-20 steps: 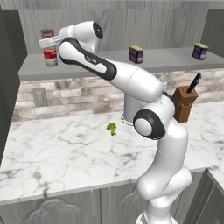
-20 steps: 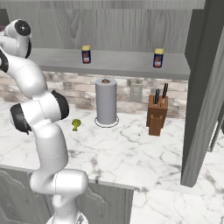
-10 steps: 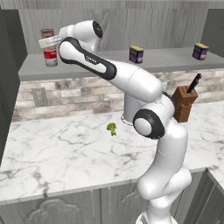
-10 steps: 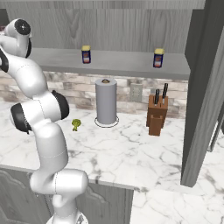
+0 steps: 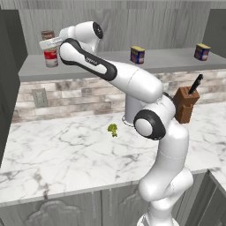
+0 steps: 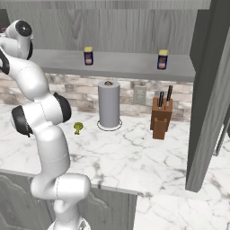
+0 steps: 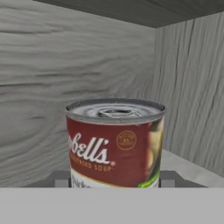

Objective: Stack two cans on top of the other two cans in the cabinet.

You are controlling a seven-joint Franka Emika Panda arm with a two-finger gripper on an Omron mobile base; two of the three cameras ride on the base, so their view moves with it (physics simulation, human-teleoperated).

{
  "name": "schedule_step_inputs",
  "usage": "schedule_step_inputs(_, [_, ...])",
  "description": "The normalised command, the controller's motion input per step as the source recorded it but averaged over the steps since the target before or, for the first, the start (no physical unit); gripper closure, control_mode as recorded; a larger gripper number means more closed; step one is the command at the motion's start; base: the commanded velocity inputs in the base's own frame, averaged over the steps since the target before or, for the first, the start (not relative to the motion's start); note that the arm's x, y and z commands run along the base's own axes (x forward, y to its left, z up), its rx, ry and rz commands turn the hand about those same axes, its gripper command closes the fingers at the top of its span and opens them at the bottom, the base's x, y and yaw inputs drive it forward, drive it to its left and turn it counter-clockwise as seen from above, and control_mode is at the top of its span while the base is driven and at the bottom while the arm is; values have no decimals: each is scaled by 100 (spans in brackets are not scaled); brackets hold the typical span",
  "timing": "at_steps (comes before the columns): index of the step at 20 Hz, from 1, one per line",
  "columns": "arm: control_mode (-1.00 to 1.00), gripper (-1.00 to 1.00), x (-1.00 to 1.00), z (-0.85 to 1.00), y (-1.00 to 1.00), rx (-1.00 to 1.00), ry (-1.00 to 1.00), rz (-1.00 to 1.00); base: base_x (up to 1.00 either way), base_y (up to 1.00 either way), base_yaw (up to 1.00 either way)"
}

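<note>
Gripper (image 5: 49,44), jaws pinching the red-and-pale-yellow soup can (image 7: 114,142), holds it directly above the red-and-white can (image 5: 51,58) at the grey shelf's (image 5: 110,66) nine-o'clock end, apparently for stacking. Two dark blue cans (image 6: 88,55) (image 6: 163,59) stand toward three o'clock.

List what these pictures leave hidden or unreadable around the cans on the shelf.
- Red soup can: hand view, its bottom is hidden behind the gripper's pale grey band, so what it rests on is hidden.
- Gripper: left base view, too small to read the jaws; its fingers sit against the upper can of the red stack.
- Blue cans: right base view, labels too small to read.
</note>
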Motion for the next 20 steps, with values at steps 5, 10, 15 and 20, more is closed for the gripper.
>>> schedule_step_inputs(5, [-100,100,5,-5,0,0,0,0,0,0,0])
schedule_step_inputs(10, [-100,100,2,-9,0,0,0,0,0,0,0])
schedule_step_inputs(15, [-100,-100,0,-11,0,0,0,0,0,0,0])
schedule_step_inputs(20, [-100,-100,0,-5,-3,0,0,0,0,0,0])
